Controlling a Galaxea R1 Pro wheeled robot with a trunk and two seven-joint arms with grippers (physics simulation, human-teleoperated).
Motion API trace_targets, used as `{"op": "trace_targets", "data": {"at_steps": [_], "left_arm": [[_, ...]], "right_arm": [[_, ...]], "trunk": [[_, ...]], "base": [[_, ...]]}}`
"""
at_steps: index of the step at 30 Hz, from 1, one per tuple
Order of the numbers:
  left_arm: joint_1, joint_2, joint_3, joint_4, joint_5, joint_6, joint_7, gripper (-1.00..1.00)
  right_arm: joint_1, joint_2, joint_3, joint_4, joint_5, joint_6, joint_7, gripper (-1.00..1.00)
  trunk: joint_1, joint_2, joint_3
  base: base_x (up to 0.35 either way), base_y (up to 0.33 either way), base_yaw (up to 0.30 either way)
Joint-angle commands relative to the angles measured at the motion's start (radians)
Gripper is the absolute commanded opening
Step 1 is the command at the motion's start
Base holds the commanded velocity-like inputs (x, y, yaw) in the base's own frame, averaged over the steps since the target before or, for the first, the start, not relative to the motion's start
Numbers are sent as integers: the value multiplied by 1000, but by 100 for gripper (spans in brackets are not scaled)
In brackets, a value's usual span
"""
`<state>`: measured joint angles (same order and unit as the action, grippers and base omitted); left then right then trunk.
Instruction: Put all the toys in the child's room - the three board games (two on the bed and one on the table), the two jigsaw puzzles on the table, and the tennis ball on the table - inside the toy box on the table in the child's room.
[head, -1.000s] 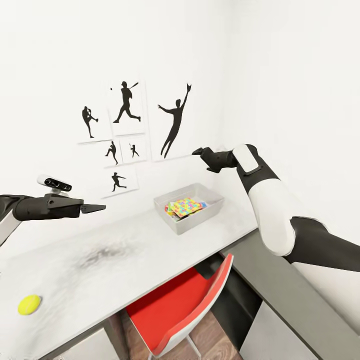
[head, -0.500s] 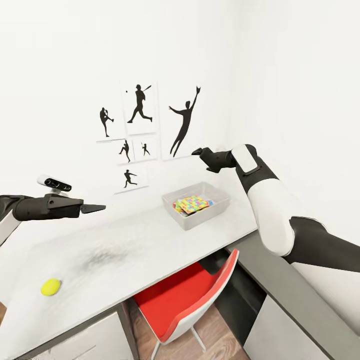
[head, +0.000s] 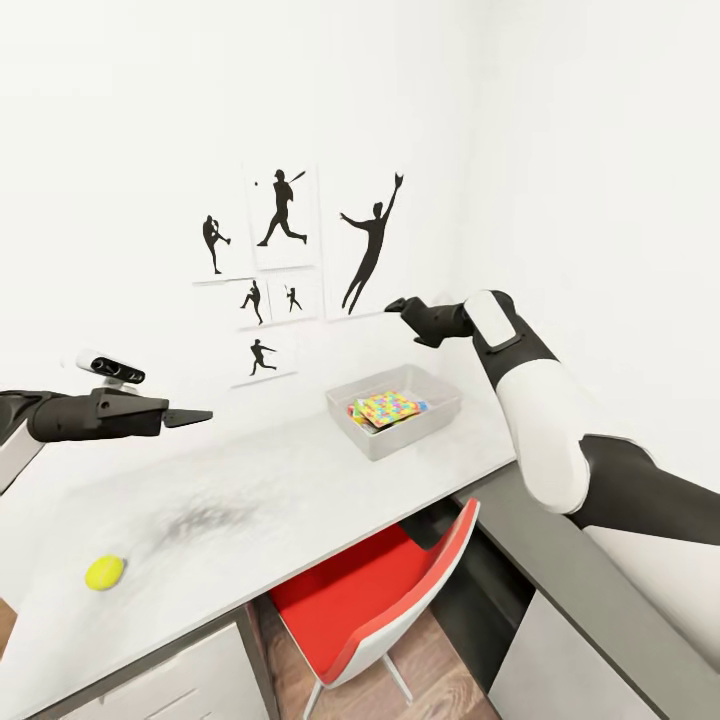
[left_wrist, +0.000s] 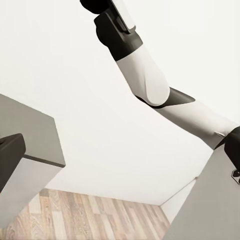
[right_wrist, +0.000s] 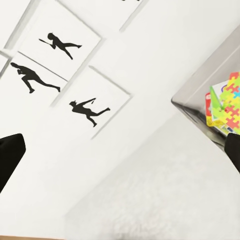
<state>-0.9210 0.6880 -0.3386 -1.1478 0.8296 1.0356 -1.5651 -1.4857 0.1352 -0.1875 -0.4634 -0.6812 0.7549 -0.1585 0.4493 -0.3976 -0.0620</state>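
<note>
With puzzles binned, the fuzzy yellow-green tennis ball (head: 104, 572), well apart from the light grey toy box (head: 352, 434), seems next for the spread, empty left gripper (head: 190, 416).

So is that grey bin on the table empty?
No. The toy box already holds a bright jigsaw puzzle; the tennis ball lies outside on the table.

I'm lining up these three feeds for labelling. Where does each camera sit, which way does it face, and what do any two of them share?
Head: on the robot's head, looking down over the table; both arms, left gripper and right gripper show.
Left wrist: on the left arm, looking across at the right arm, wall and floor.
Right wrist: on the right arm, facing the wall pictures and toy box.
Shared: toy box and puzzles appear in head and right wrist views.
</note>
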Motion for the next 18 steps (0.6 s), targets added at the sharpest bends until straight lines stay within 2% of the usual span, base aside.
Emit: {"op": "trace_targets", "data": {"at_steps": [1, 6, 12, 18], "left_arm": [[-2, 1, -3, 0, 1, 11, -6, 100], [-1, 2, -3, 3, 0, 10, -6, 100], [1, 8, -3, 13, -8, 7, -6, 100], [3, 11, -2, 68, -87, 3, -6, 100]], "right_arm": [[-1, 1, -5, -1, -10, 3, -10, 100], [-1, 4, -4, -1, -8, 2, -12, 100], [-1, 4, -2, -1, -8, 2, -13, 100], [-1, 4, -1, 0, -7, 1, -13, 100]], "trunk": [[1, -2, -2], [1, -2, -2], [1, -2, 2], [1, -2, 8]], "base": [[0, 0, 0], [0, 0, 16], [-8, 0, 183], [-99, 3, 234]]}}
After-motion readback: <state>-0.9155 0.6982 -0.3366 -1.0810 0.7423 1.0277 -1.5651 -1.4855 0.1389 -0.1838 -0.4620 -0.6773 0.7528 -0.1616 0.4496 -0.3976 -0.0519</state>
